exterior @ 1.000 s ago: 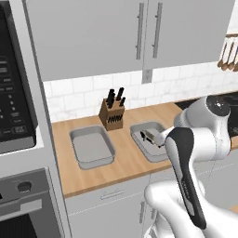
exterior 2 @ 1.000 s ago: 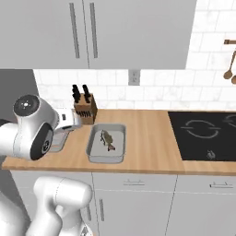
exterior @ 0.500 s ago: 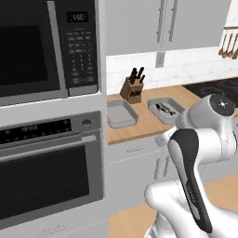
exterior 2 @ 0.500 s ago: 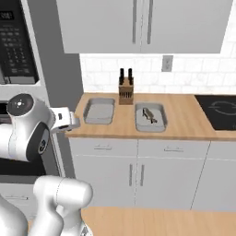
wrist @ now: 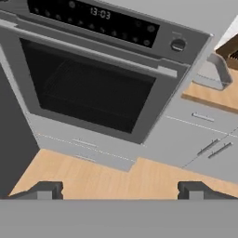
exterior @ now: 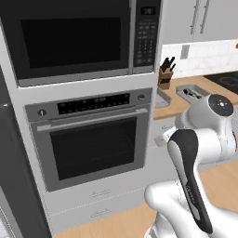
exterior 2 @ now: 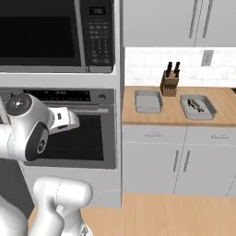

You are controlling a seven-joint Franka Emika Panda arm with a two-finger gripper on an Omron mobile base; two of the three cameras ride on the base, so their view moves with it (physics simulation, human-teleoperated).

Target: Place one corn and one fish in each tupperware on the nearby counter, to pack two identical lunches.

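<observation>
The end effector (wrist: 121, 189) hangs wide open, holding nothing, facing the oven (exterior 2: 78, 133). Beyond, on the worktop (exterior 2: 175, 115), one tupperware (exterior 2: 148, 101) looks empty (the other tupperware (exterior 2: 197, 106) holds a fish (exterior 2: 196, 103)). A fetching step, seemingly; next means finding corn.

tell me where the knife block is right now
In the right base view the knife block stands at the back of the counter, against the tiled wall, between and behind the two tupperware containers.
</observation>
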